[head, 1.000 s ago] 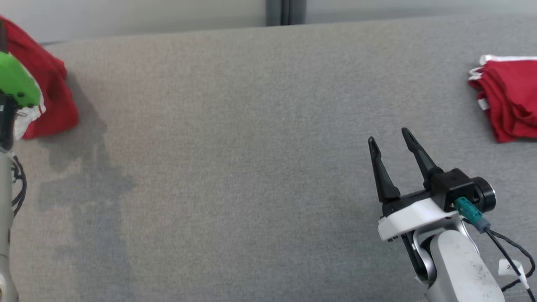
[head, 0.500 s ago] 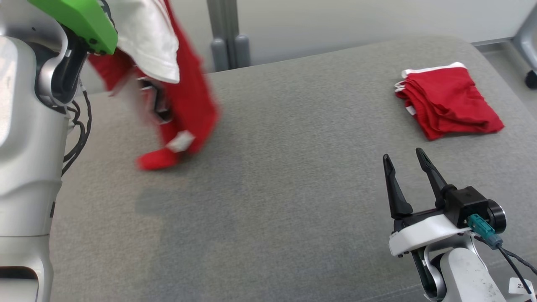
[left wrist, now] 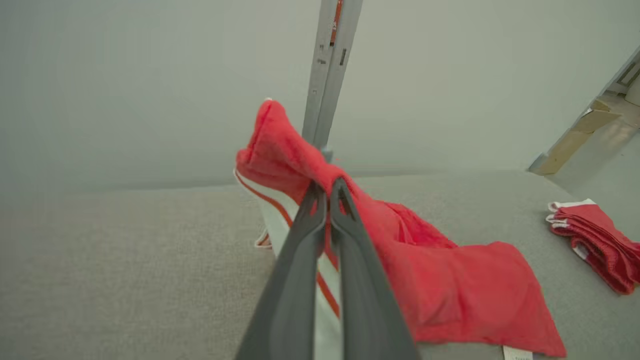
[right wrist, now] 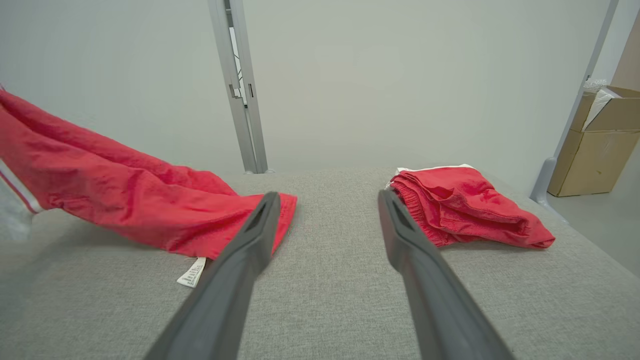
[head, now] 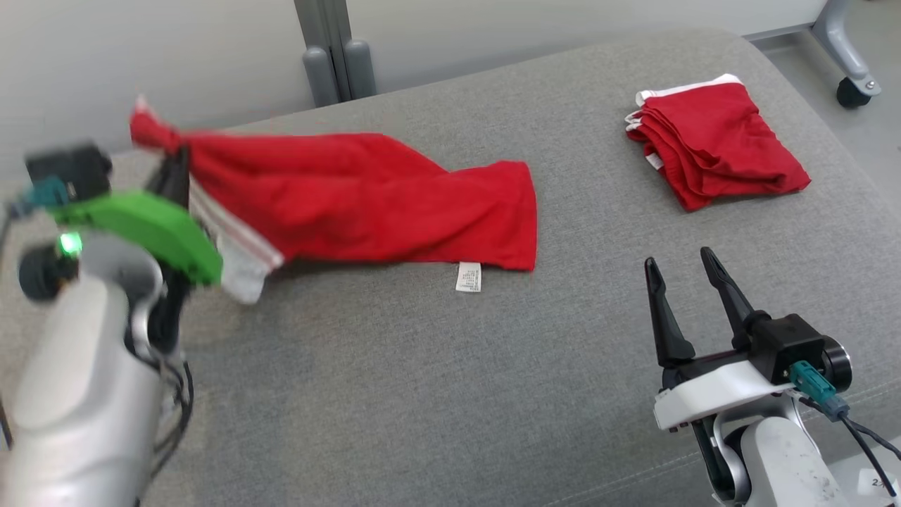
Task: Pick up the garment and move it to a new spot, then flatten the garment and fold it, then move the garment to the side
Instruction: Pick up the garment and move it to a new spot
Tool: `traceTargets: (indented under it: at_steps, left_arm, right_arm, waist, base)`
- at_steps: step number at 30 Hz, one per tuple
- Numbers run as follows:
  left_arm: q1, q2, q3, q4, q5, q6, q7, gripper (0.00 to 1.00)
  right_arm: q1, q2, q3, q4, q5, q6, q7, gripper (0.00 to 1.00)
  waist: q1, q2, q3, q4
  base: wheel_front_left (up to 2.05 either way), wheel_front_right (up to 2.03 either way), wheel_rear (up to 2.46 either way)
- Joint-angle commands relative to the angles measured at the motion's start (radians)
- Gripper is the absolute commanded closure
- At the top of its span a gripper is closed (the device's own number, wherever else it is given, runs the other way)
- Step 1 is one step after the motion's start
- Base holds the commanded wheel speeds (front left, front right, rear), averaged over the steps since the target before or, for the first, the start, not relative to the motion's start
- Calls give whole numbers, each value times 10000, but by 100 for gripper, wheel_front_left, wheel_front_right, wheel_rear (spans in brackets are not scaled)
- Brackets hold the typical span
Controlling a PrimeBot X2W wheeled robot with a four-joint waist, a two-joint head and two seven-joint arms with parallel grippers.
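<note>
The left gripper (left wrist: 327,187) is clamped tight on a bunched corner of the red garment (head: 366,197), its two dark fingers pressed together with the cloth pinched between them and a knot of red fabric poking out past the tips. It hangs above the left rear part of the grey cushion (head: 422,387), and the held end of the garment is lifted clear of the cushion's surface. From that grip the garment stretches out toward the cushion's middle, where its far end lies flat on the fabric. A white band with red stripes (head: 239,260) droops from the raised end, and a small white label (head: 469,277) lies on the cushion at the garment's near edge. The right gripper (head: 679,258) hovers over the cushion's near right part with its fingers spread wide and nothing between them. A second red garment, the folded pile (head: 711,141), sits on the cushion's far right corner. Behind the cushion's rear edge a grey metal post (head: 334,49) rises against a pale wall. Off the cushion's right end stand a cardboard box (right wrist: 595,150) and a black caster wheel (head: 852,91).
</note>
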Motion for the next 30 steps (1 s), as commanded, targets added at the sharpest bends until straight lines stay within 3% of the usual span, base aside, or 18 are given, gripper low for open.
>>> traceTargets:
  at_steps: [1,6,7,8,9,10,21,26,30]
  left_arm:
    - [396,-51,110,262,-87,101,-276,100]
    - [1397,-267,278,1604,-147,411,-1147,100]
    - [1451,-304,288,1787,-135,410,-1300,81]
    - [1519,-374,293,1972,-146,404,-1493,53]
    - [1551,-431,295,2095,-152,369,-1633,6]
    - [1553,-486,323,2254,-187,335,-1791,0]
    - [943,-526,-215,2533,585,-192,-3184,0]
    - [1159,-514,-259,2073,772,-358,-3358,0]
    - [1863,-518,-252,1264,1114,-248,-3432,0]
  right_arm:
    - [-138,-4,34,-30,66,-15,-28,0]
    - [-332,-4,139,30,75,-15,-29,0]
    - [-355,-5,143,38,78,-15,-29,0]
    - [-365,-5,138,52,73,-15,-29,0]
    - [-369,-4,144,67,69,-15,-29,0]
    - [-379,-4,144,97,57,-15,-29,0]
    - [-551,-5,148,394,-152,-15,-29,0]
    - [-554,-5,99,558,-294,-15,-29,0]
    - [-385,-5,37,657,-342,-15,-29,0]
  waist:
    - [0,0,161,43]
    - [0,0,370,120]
    - [0,0,403,141]
    - [0,0,435,172]
    - [0,0,454,196]
    - [0,0,473,228]
    - [0,0,211,529]
    - [0,0,-166,692]
    - [0,0,-465,834]
  base:
    - [0,0,0]
    - [0,0,0]
    - [0,0,0]
    - [0,0,0]
    - [0,0,0]
    - [0,0,0]
    - [0,0,0]
    - [0,0,0]
    - [0,0,0]
